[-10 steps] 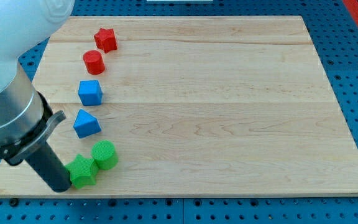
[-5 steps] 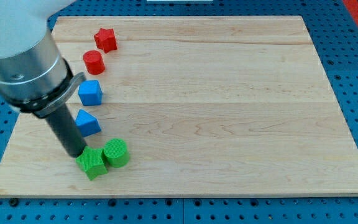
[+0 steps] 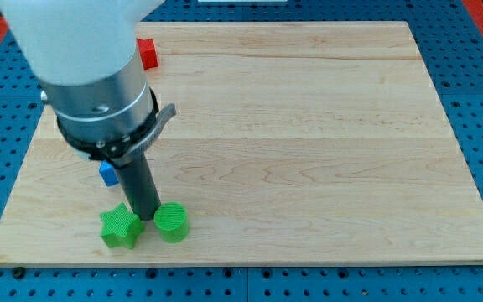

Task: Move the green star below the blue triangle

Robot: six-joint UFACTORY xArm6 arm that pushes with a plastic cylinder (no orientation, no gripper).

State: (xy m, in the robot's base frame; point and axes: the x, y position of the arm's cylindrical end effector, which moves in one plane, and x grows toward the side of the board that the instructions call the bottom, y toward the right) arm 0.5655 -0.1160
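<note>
The green star [image 3: 119, 227] lies near the board's bottom left. A green cylinder [image 3: 172, 222] stands just to its right. My tip [image 3: 148, 216] is down between the two, touching or nearly touching both. Only a corner of the blue triangle [image 3: 106, 174] shows, just above the star at the rod's left; the arm hides the rest. A piece of the red star [image 3: 148, 52] shows at the view's top, beside the arm.
The wooden board [image 3: 309, 126] rests on a blue pegboard table. The arm's wide body covers the board's upper left, hiding the blue cube and the red cylinder seen earlier.
My tip moved right and down, from the star's upper left into the gap between star and cylinder. The cylinder slid right, the star shifted slightly left, and the two separated.
</note>
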